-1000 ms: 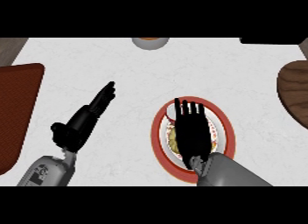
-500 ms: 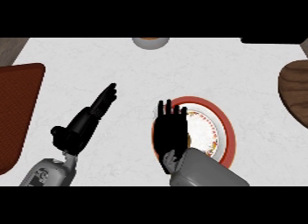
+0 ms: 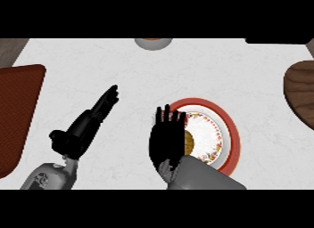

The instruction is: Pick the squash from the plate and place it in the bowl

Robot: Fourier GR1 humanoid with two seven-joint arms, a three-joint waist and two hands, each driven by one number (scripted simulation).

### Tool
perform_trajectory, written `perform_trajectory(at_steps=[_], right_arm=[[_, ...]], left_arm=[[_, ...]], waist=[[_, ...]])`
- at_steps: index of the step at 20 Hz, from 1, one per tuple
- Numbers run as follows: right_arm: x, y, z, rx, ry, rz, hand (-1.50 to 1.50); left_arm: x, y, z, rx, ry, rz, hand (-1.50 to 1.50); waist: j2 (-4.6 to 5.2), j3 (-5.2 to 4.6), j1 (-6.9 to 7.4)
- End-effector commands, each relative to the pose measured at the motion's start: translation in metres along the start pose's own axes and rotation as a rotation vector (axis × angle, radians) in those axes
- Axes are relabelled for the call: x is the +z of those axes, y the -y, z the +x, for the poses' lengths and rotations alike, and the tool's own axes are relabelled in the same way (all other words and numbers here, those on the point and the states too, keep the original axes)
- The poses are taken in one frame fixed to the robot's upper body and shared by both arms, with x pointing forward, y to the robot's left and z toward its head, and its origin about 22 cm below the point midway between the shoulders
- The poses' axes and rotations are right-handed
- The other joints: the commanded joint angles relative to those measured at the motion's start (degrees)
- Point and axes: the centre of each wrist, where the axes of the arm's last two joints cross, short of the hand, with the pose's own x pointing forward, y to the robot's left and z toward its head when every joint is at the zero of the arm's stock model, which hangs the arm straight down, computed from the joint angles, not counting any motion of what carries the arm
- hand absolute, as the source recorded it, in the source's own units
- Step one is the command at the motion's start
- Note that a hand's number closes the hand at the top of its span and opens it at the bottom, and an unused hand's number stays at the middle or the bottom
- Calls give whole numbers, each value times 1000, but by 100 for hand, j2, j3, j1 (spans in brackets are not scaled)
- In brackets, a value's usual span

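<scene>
Squash [image 3: 188, 141] on plate [image 3: 229, 133], mostly under right hand [image 3: 166, 140].

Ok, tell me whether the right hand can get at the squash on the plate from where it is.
Probably yes. The right hand hangs open over the left edge of the plate, and nothing stands between them. Only a sliver of the squash shows beside the hand, so how it lies is hard to tell.

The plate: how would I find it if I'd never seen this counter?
Start on the pale counter and look toward its lower middle, just to the right of the right hand, whose straight fingers cover its left edge. The plate is round, with a red rim and a flowery band inside, unlike the brown boards at the sides.
</scene>
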Motion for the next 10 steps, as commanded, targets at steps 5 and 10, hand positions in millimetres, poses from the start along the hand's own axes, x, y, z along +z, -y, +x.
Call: perform_trajectory(at_steps=[5,10], right_arm=[[12,-18,22,120,-217,-74,-150],[13,-20,19,175,-230,-138,-150]], left_arm=[[1,-1,11,-9,-1,-3,0],[-1,0,2,-20,-1,15,0]], waist=[[33,6,30],[31,7,-130]])
